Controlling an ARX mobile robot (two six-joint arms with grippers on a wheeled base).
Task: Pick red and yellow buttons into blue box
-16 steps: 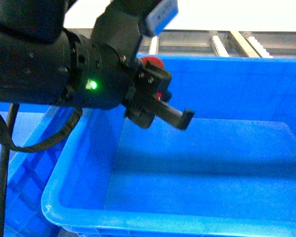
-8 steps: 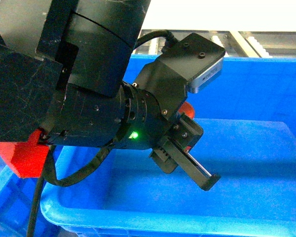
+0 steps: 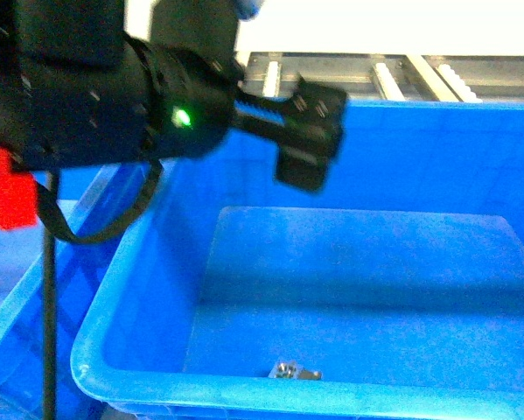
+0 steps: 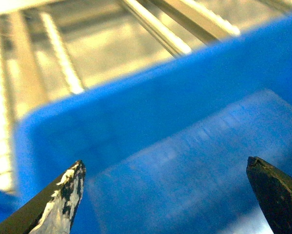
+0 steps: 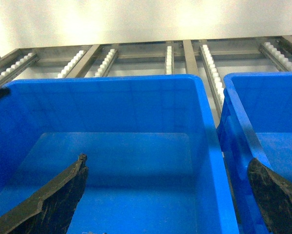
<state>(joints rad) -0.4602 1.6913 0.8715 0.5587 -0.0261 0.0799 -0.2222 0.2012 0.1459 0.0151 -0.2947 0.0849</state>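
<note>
While a small metal-looking piece lies on the floor of the blue box by its near wall, possibly a button's base, you can see a red piece at the left edge of the top view, but no yellow cap anywhere. Your left gripper hangs over the box's far-left corner, jaws spread wide, nothing between them. Your right gripper sits above the box's near side, also wide open and empty. Neither arm is clearly nearer to a button; another crate stands right of the box.

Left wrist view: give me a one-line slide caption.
Open left pincer above the blue box, nothing between its tips; roller rails behind.
</note>
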